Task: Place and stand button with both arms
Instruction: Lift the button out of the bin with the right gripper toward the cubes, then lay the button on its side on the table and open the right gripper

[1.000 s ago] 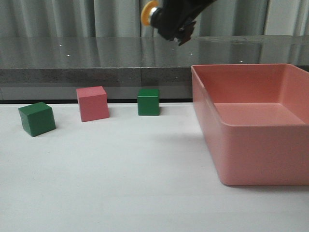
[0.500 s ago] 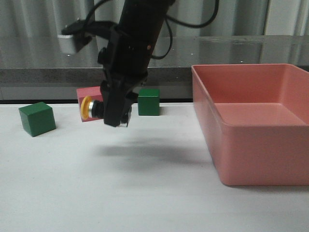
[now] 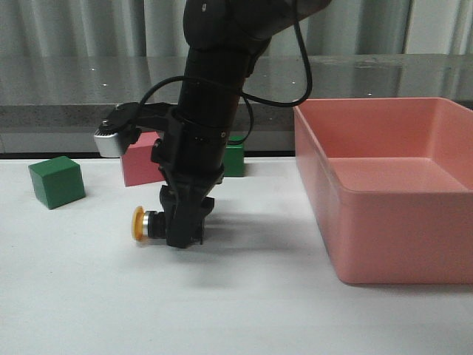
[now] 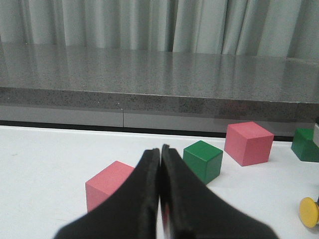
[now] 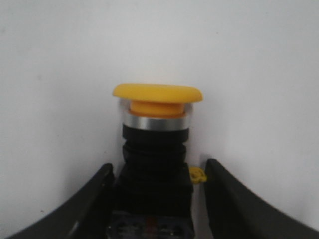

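The button [image 3: 148, 223] lies on its side on the white table, its yellow cap pointing left. My right gripper [image 3: 182, 235] is down at the table over its black body. In the right wrist view the button [image 5: 157, 124] sits between the fingers of my right gripper [image 5: 158, 168]. A strip of table shows between the body and one finger, so the jaws stand open around it. My left gripper [image 4: 160, 150] is shut and empty, well above the table, and out of the front view. The yellow cap [image 4: 309, 211] shows at the edge of the left wrist view.
A large pink bin [image 3: 318, 185] stands at the right. A green cube [image 3: 56, 181], a pink cube [image 3: 139, 168] and a second green cube [image 3: 235, 159] sit behind the arm. A pink cube [image 4: 112, 186] and a green cube [image 4: 202, 160] lie close before the left gripper.
My right arm came down from high at the back to the table with the button, which now lies on the table. The jaws now stand apart around it.
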